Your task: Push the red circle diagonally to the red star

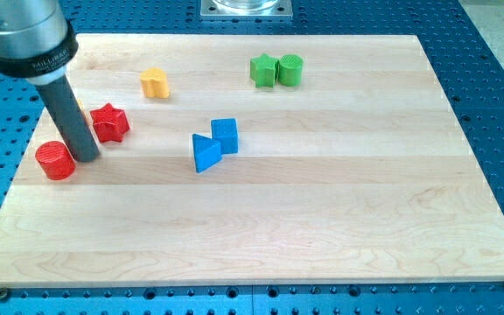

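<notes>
The red circle lies near the left edge of the tabletop, close to the red star but apart from it. My tip stands between them, just right of the circle. There is no hand; nothing is held. The diagonal push seems almost done; a small gap is left.

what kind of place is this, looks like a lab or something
Probably a robotics lab bench: a wooden board lies on a blue perforated metal table, small coloured blocks such as the red star and red circle sit on it, and my tip rests between those two.
</notes>
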